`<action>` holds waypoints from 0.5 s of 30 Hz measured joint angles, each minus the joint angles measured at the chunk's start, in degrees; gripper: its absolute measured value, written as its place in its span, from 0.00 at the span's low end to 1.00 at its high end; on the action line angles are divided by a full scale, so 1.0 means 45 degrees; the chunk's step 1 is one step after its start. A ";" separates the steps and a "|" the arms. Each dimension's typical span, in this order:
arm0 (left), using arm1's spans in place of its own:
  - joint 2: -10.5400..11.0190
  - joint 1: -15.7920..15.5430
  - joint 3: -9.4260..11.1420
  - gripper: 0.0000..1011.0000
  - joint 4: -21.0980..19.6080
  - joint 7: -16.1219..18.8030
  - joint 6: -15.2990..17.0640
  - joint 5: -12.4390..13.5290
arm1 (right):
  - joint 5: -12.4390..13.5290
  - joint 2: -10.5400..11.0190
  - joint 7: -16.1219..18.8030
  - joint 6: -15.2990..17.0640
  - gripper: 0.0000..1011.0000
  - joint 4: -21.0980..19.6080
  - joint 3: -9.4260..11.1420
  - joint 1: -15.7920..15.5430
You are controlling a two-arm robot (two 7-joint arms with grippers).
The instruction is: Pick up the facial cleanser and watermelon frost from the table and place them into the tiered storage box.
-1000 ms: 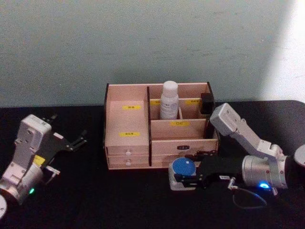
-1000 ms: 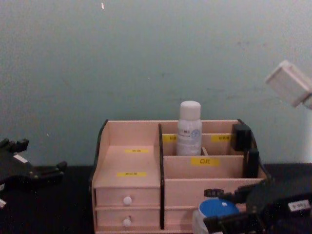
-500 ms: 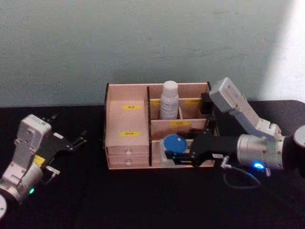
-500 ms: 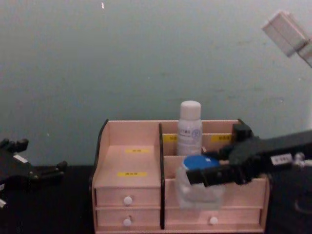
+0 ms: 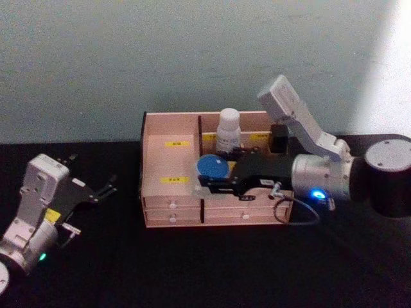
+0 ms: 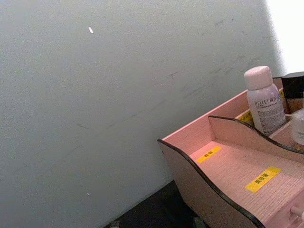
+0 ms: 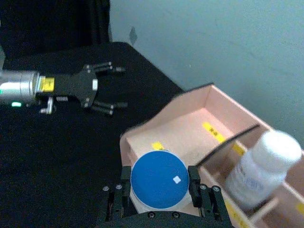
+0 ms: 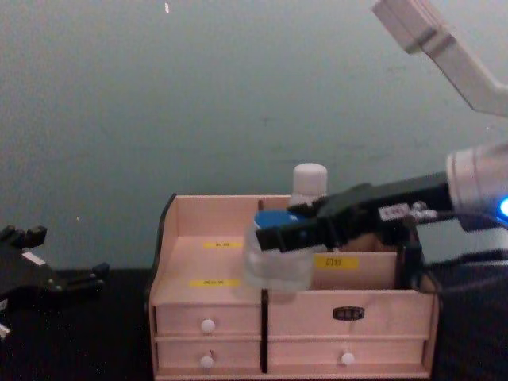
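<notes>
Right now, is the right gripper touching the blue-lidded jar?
Touching. In the right wrist view the right gripper presses its fingers against both sides of the blue-lidded jar, with no gap. The left gripper is open, off to the left.

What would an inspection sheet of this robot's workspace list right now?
Surface: black table.
Job's things: tiered storage box; white bottle upright in a rear compartment; blue-lidded jar held above the box's divider.
Clutter: black item in the box's right rear.
Tools: right tool shut on the jar; left tool open at the table's left.
Cables: thin wire looping under the right wrist.
Surroundings: grey-green wall.
</notes>
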 joint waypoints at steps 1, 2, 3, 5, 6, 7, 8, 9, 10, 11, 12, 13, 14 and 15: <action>0.0000 0.0000 0.0000 0.99 0.0001 0.0000 0.0000 0.0000 | 0.0000 -0.0083 0.0000 -0.0017 0.71 0.0089 -0.0025 0.0084; 0.0000 0.0000 0.0000 0.99 0.0000 0.0000 0.0000 0.0000 | 0.0002 -0.0160 0.0002 -0.0042 0.71 0.0179 -0.0051 0.0160; 0.0000 0.0000 0.0000 0.99 0.0001 0.0000 0.0000 0.0000 | 0.0002 -0.0336 0.0005 -0.0081 0.71 0.0410 -0.0117 0.0336; 0.0000 0.0000 0.0000 0.99 0.0000 0.0000 0.0000 0.0000 | -0.0004 -0.0495 0.0004 -0.0112 0.71 0.0606 -0.0179 0.0497; 0.0000 0.0001 0.0000 0.99 0.0000 0.0000 0.0000 0.0000 | -0.0029 -0.0688 0.0004 -0.0150 0.71 0.0887 -0.0261 0.0687; 0.0000 0.0000 0.0001 0.99 0.0000 -0.0001 0.0000 0.0000 | -0.0047 -0.0769 0.0002 -0.0167 0.71 0.1006 -0.0300 0.0774; 0.0000 0.0000 0.0000 0.99 0.0000 0.0000 0.0000 0.0000 | -0.0082 -0.0957 0.0003 -0.0204 0.71 0.1286 -0.0369 0.0949; 0.0000 0.0000 0.0000 0.99 0.0000 0.0000 0.0000 0.0000 | -0.0105 -0.1043 0.0003 -0.0220 0.71 0.1403 -0.0401 0.1026; 0.0000 0.0001 0.0000 0.99 0.0000 0.0000 0.0000 0.0000 | -0.0123 -0.1120 0.0006 -0.0238 0.71 0.1529 -0.0431 0.1099; 0.0000 0.0000 0.0001 0.99 0.0001 0.0000 0.0000 -0.0001 | -0.0139 -0.1205 0.0008 -0.0259 0.71 0.1657 -0.0458 0.1174; 0.0000 0.0000 0.0000 0.99 0.0000 0.0000 0.0000 0.0000 | -0.0181 -0.1377 0.0008 -0.0297 0.71 0.1934 -0.0508 0.1326; 0.0001 0.0000 0.0000 0.99 0.0001 0.0000 0.0000 0.0000 | -0.0200 -0.1463 0.0010 -0.0320 0.71 0.2062 -0.0534 0.1395; 0.0000 0.0000 0.0000 0.99 0.0000 0.0000 0.0000 0.0000 | -0.0222 -0.1625 0.0017 -0.0365 0.71 0.2327 -0.0576 0.1534; 0.0000 0.0000 0.0000 0.99 0.0001 0.0000 0.0000 0.0000 | -0.0244 -0.1703 0.0019 -0.0386 0.71 0.2454 -0.0597 0.1601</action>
